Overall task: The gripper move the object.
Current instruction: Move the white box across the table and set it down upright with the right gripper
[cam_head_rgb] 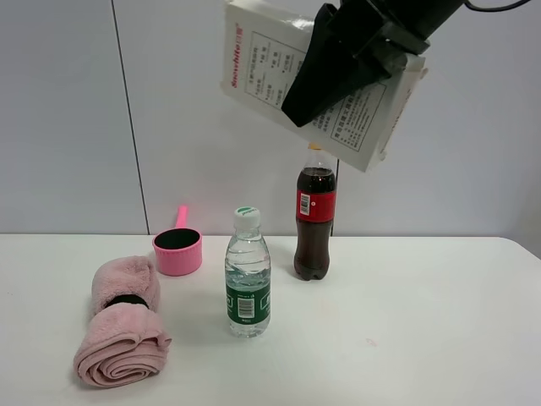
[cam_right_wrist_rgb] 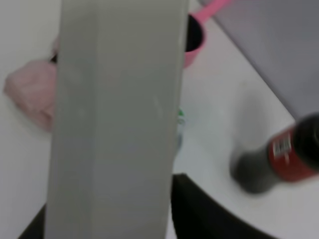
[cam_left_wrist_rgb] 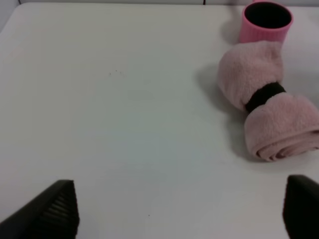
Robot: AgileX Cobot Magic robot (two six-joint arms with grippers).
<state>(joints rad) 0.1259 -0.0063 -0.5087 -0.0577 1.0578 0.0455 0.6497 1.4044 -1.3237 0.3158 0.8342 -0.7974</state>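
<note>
My right gripper [cam_head_rgb: 325,89] is shut on the flat white cardboard box [cam_head_rgb: 262,59], which bears black text panels and a red brand name. It holds the box tilted high in the air, above the cola bottle [cam_head_rgb: 314,224]. In the right wrist view the box [cam_right_wrist_rgb: 114,119] fills the middle as a grey-white slab between the dark fingers [cam_right_wrist_rgb: 209,209]. My left gripper [cam_left_wrist_rgb: 174,211] is open and empty over bare table, its two black fingertips [cam_left_wrist_rgb: 55,209] at the frame's lower corners. It does not show in the exterior view.
On the white table [cam_head_rgb: 406,321] stand a clear water bottle [cam_head_rgb: 248,275] with a green label, a pink scoop cup [cam_head_rgb: 177,249] and a rolled pink towel [cam_head_rgb: 122,326] with a black band. The towel [cam_left_wrist_rgb: 266,107] and cup [cam_left_wrist_rgb: 265,22] also show in the left wrist view.
</note>
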